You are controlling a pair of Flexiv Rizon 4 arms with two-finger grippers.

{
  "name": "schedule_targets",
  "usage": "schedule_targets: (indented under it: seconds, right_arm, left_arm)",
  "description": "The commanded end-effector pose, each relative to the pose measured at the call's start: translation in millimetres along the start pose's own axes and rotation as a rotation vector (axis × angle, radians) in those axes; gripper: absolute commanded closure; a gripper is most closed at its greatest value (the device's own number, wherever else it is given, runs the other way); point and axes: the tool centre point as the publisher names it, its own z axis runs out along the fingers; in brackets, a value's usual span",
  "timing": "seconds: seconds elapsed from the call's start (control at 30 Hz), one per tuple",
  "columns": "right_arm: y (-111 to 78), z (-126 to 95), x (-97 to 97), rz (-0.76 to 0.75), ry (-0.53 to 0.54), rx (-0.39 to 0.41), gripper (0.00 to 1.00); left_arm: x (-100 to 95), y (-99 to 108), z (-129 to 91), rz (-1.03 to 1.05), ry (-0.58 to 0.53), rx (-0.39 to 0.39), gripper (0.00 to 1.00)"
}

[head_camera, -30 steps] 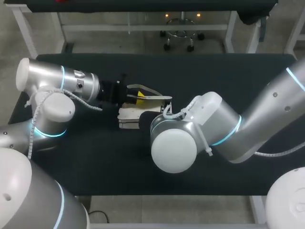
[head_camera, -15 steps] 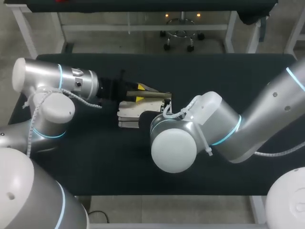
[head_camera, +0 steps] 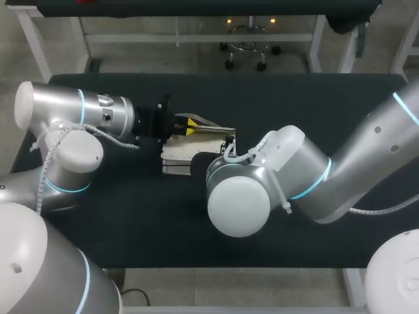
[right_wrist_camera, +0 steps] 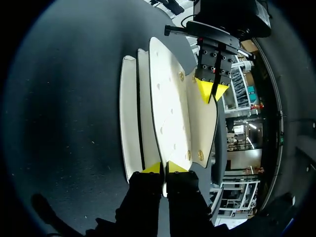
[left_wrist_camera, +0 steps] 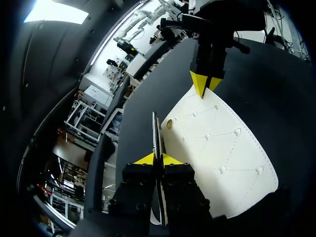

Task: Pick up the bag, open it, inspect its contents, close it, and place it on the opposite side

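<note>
Peeling open: left gripper (head_camera: 188, 124), pinched shut on the flap (head_camera: 211, 131) of the white quilted bag (head_camera: 175, 156), has drawn slightly back, tipping the flap up. Right gripper (right_wrist_camera: 163, 168) is clamped on the opposite edge. Bag lies mid-table (head_camera: 327, 98); opening looks underway.

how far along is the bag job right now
Done: both grippers have hold of the white quilted bag. In hand: opening it; the left gripper pinches the edge of the flap and the right gripper pinches another panel, so the panels fan apart. Left: inspecting the contents, closing it, and placing it on the opposite side.
</note>
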Motion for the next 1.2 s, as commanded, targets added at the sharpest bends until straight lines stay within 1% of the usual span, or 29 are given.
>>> schedule_targets:
  seconds: [0.03, 0.2, 0.33, 0.83, 0.87, 0.9, 1.2]
  right_arm:
    - [0.0, 1, 1.0, 0.000, -0.002, -0.002, 1.00]
    - [0.0, 1, 1.0, 0.000, -0.002, -0.002, 1.00]
    - [0.0, 1, 1.0, 0.000, -0.002, -0.002, 1.00]
    - [0.0, 1, 1.0, 0.000, -0.002, -0.002, 1.00]
    - [0.0, 1, 1.0, 0.000, -0.002, -0.002, 1.00]
    - [0.0, 1, 1.0, 0.000, -0.002, -0.002, 1.00]
    - [0.0, 1, 1.0, 0.000, -0.002, -0.002, 1.00]
  left_arm:
    - [13.5, -4, -1, 0.028, -0.029, 0.004, 1.00]
    - [26.3, -7, 0, 0.058, -0.032, 0.016, 1.00]
    - [32.6, -5, 1, 0.057, -0.035, 0.020, 1.00]
    - [32.6, -5, 1, 0.057, -0.035, 0.020, 1.00]
    - [32.9, -5, 1, 0.063, -0.033, 0.036, 1.00]
    - [33.4, -4, 1, 0.058, -0.042, 0.026, 1.00]
    - [41.1, -4, 2, 0.072, -0.049, 0.037, 1.00]
